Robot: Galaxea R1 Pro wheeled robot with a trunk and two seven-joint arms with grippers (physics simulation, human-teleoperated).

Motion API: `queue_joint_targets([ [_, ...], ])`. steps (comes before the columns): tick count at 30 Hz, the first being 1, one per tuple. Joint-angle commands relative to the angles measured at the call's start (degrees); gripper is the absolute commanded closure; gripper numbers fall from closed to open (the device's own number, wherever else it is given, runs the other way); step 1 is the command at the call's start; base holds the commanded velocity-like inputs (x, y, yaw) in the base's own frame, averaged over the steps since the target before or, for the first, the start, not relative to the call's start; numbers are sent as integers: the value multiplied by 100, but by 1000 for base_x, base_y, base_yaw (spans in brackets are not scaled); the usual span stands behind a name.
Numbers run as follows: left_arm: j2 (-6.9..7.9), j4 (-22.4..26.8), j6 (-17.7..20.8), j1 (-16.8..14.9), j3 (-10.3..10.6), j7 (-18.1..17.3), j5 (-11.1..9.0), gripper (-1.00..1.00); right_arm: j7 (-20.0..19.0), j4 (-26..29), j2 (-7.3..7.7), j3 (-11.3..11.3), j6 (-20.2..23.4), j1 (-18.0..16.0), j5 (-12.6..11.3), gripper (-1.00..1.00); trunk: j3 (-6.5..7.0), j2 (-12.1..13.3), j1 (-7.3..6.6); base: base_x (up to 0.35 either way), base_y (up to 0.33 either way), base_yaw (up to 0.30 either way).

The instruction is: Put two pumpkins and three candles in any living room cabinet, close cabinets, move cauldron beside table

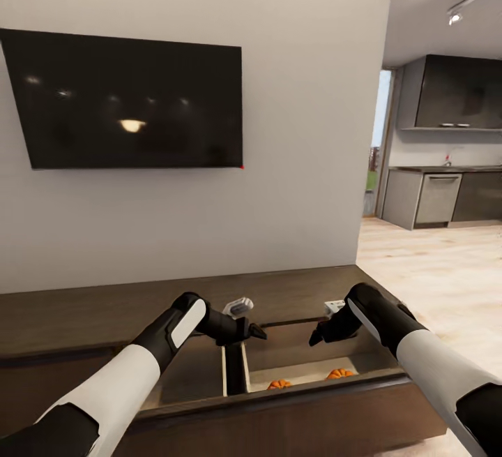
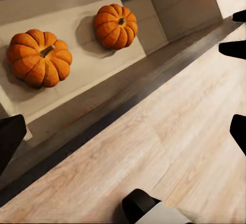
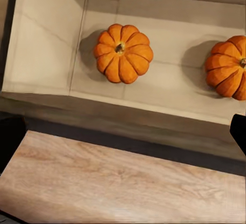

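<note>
Two orange ribbed pumpkins (image 1: pixel 279 384) (image 1: pixel 340 373) lie side by side in a pale-wood drawer (image 3: pixel 46 44) pulled out of the long dark-brown cabinet (image 1: pixel 293 289). They show clearly in the left wrist view (image 2: pixel 40 57) (image 2: pixel 116 25) and the right wrist view (image 3: pixel 123 53) (image 3: pixel 228 67). My left gripper (image 1: pixel 254 331) hovers above the drawer's left end, open and empty. My right gripper (image 1: pixel 317 337) hangs above the drawer's right part, also open and empty. The candles, the cauldron and the table are out of view.
A black TV (image 1: pixel 132 101) hangs on the wall above the cabinet. A neighbouring drawer (image 1: pixel 188 373) to the left stands open too, in shadow. Light wood floor (image 1: pixel 432 268) runs right toward a dark kitchen (image 1: pixel 446 192).
</note>
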State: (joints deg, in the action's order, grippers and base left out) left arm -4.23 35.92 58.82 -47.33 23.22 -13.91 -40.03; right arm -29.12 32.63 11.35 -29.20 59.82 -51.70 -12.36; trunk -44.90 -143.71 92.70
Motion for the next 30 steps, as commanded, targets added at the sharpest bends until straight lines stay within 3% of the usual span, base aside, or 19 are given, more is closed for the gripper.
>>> queue_joint_targets([
  [1, 1, 14, 7, -5, 10, -59, 63, -100, 21, 7, 8, -42, 18, -7, -56, -100, -10, -4, -4, -308, 88, 0],
  [19, 9, 29, 7, -5, 16, -59, 75, -100, 56, 24, 15, -40, 18, -7, -56, -100, -118, -4, -4, -281, 178, 0],
  [30, 9, 15, -2, -5, 25, -50, 99, -100, 70, 24, 16, -39, 18, -7, -56, -100, -217, -4, -4, -31, 25, 0],
])
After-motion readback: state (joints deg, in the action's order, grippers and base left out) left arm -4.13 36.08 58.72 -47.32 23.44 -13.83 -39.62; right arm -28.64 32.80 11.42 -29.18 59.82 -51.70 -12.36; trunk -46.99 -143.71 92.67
